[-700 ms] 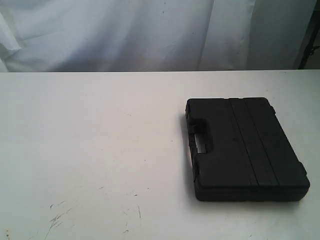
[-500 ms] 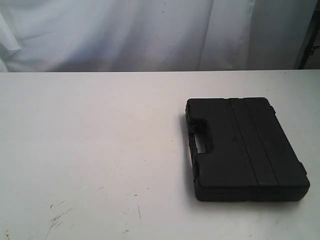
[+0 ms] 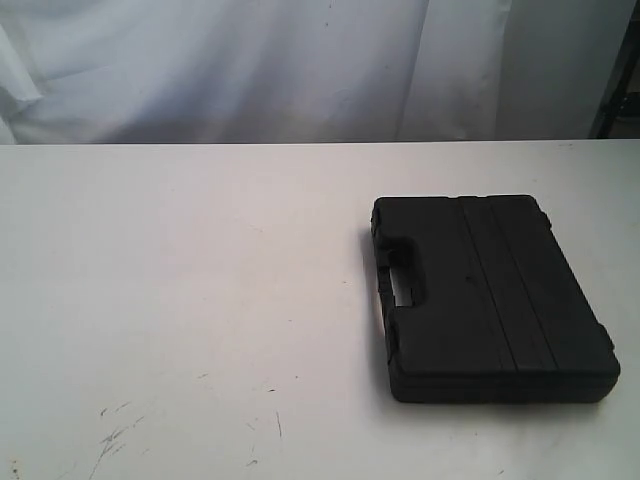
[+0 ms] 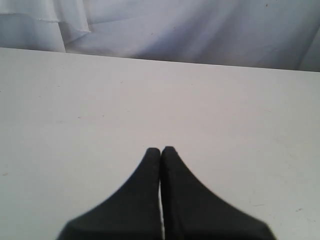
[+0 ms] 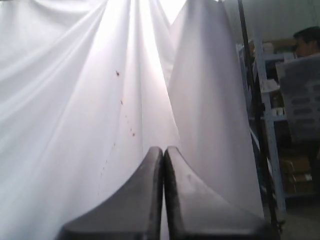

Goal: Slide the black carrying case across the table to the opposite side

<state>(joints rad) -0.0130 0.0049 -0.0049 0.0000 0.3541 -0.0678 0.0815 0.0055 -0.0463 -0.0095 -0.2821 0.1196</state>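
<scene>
On the right side of the white table (image 3: 200, 250), the black carrying case (image 3: 490, 300) is lying flat and untouched, while the left gripper (image 4: 161, 149) and right gripper (image 5: 163, 148) are hovering elsewhere, jaws pressed together on nothing, leaving the whole slide undone.

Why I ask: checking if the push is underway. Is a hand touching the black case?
No, the black case lies alone on the table, with nothing touching it in the exterior view.
</scene>
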